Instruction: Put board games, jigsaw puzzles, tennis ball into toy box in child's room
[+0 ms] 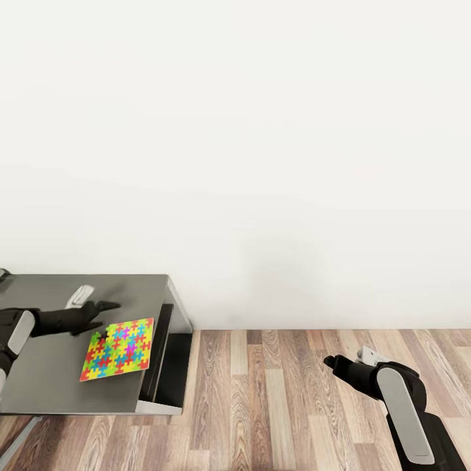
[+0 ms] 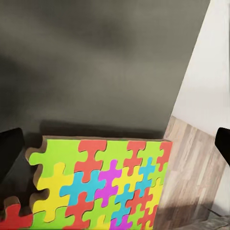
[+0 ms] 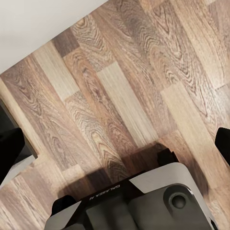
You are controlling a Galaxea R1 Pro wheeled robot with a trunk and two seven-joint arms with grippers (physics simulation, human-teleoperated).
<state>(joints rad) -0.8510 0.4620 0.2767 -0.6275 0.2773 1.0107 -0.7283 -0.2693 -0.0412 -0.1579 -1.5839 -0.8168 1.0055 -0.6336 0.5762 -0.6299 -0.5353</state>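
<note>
One jigsaw puzzle (image 1: 118, 348) lies flat on the grey table (image 1: 46, 386), close to its right end. It is a thin square of yellow, red, blue and green interlocking pieces. My left gripper (image 1: 97, 301) hovers open just behind the puzzle's far edge, its fingers spread wide. In the left wrist view the jigsaw puzzle (image 2: 100, 184) sits just ahead of the left gripper (image 2: 115, 143), with nothing between the fingertips (image 2: 10, 148). My right gripper (image 1: 340, 361) hangs open over the wood floor, well right of the table, and holds nothing.
A white wall stands directly behind the table. Below the table's right end sits a dark open shelf unit (image 1: 167, 366). Wood-plank floor (image 1: 281, 392) stretches to the right. In the right wrist view the robot's grey base (image 3: 139, 201) shows above the floor.
</note>
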